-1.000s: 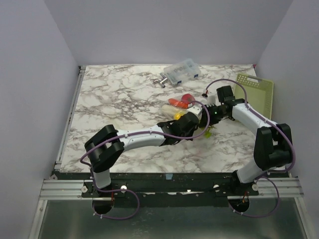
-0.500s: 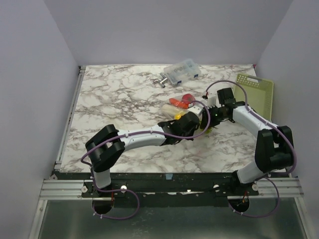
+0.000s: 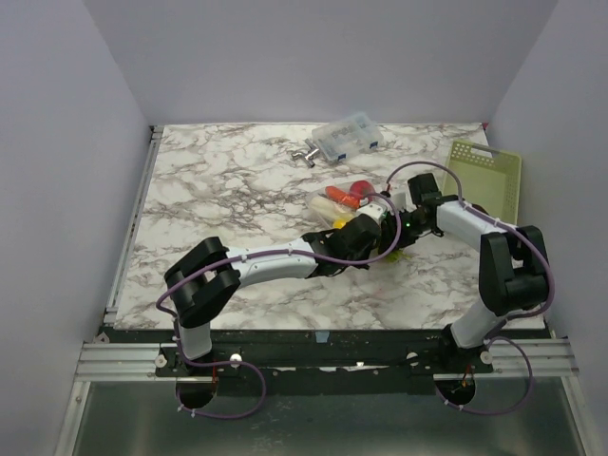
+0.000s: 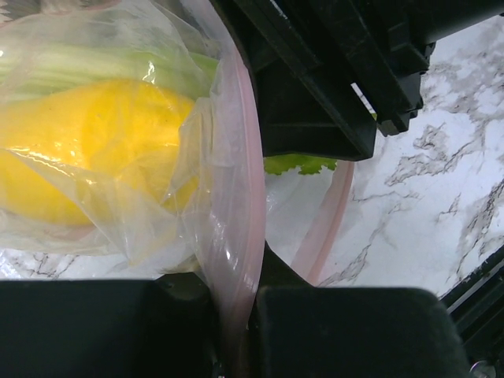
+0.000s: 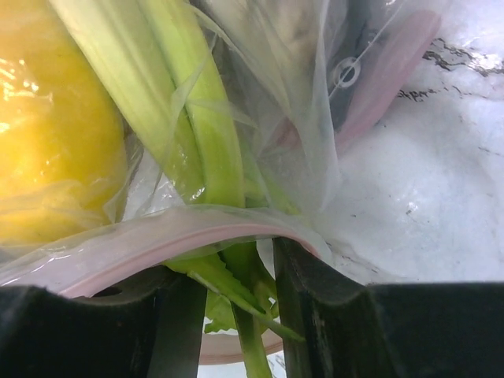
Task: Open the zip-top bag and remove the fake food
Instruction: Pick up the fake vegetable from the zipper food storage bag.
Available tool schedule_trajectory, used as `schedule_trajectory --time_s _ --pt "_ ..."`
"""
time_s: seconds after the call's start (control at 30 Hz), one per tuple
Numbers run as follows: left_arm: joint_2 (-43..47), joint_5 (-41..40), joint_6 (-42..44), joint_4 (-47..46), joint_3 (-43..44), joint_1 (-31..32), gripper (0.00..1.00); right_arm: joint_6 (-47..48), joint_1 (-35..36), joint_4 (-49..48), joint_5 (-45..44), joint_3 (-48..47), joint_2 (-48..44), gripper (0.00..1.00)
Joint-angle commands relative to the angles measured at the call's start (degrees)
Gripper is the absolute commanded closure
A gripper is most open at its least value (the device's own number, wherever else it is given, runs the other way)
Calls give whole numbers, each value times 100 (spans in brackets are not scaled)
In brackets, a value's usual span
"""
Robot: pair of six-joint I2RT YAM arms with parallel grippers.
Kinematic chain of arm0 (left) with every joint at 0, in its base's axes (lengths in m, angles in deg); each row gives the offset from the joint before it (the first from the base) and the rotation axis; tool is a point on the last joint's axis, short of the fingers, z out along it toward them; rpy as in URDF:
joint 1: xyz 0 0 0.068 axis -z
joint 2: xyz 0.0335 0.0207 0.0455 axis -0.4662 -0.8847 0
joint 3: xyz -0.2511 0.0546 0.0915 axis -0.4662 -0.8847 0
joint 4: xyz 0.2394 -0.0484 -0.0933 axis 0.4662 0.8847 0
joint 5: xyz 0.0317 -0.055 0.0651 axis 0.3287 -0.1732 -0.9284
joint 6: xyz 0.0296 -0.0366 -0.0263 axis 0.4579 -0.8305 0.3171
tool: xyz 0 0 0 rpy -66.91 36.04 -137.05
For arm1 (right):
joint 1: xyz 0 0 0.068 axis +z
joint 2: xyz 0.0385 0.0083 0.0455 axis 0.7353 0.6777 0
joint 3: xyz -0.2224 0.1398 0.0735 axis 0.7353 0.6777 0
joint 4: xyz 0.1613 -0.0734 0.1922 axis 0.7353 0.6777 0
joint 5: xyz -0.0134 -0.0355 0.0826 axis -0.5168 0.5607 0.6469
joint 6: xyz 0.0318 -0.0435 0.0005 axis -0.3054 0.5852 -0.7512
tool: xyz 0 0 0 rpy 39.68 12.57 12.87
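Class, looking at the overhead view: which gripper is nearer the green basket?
Right. The right gripper is at the zip-top bag, on the side toward the green basket. The left gripper is beside it, farther from the basket.

- There is lots of room to pass over the left side of the table (image 3: 204, 195).
- A clear plastic box (image 3: 348, 136) and a metal fitting (image 3: 306, 153) sit at the back.
- A green basket (image 3: 486, 177) fills the right edge.
- The left arm (image 3: 275, 261) and right arm (image 3: 465, 223) meet at the zip-top bag (image 3: 332, 201) and block the middle.
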Motion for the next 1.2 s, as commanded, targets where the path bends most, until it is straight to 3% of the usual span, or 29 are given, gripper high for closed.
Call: schedule_trajectory --time_s 0.0,0.27,0.4,0.57,0.77,1.17 --pt "-45 163 -53 -64 193 65 100 206 131 109 -19 -150 355 59" --pt "-71 161 -75 -61 199 58 100 224 348 -337 -899 194 500 61" --pt "-83 168 -62 -41 176 64 100 253 358 -183 -847 36 427 81" --pt "-111 184 -2 25 92 65 100 151 361 654 -3 -709 289 91" --pt "-120 180 40 20 -83 65 100 -70 354 1451 1038 -1389 409 95" --pt "-60 30 114 92 -199 64 100 -355 231 2175 3285 -1780 995 96"
